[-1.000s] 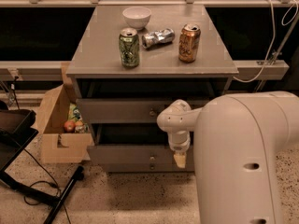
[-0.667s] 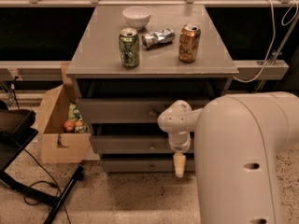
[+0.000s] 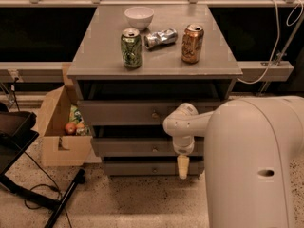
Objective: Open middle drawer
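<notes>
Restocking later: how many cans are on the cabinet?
3: green can left, crushed can lying centre, orange can right. Gripper hangs before the bottom drawer.

A bowl (image 3: 139, 17) and three cans (image 3: 131, 48) are carried on the counter (image 3: 95, 58); a cardboard box (image 3: 52, 148) is placed left. The tool (image 3: 183, 166) is held low, near the front.

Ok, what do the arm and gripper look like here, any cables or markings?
The arm is a smooth white shell, bulky and rounded, with one small dark oval slot, narrowing to rounded white joints. The gripper, in front of the bottom drawer right of its knob, is a pale cream tapered tip. No cables or markings visible on either.
</notes>
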Action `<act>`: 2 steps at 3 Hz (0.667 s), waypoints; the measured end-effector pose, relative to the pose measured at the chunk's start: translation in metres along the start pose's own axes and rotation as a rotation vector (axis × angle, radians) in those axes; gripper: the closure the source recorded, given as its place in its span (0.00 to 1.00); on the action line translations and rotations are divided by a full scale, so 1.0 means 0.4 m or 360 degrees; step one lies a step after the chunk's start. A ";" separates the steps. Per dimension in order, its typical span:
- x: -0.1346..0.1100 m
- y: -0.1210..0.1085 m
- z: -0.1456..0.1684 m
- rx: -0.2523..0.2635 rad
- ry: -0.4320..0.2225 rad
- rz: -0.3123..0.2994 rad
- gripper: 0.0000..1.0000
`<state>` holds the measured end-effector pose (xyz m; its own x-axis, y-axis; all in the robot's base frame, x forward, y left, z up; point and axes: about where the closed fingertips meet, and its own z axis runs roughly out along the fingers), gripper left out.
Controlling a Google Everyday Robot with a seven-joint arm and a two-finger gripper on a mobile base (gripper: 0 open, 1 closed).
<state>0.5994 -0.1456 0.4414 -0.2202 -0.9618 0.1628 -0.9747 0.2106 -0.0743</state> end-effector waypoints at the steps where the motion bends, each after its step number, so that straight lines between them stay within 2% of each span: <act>1: -0.040 -0.035 0.010 0.0072 -0.0133 -0.0080 0.00; 2: -0.069 -0.075 0.026 0.0118 -0.0217 -0.0100 0.00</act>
<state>0.6351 -0.1273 0.4290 -0.1466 -0.9886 0.0345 -0.9800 0.1404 -0.1413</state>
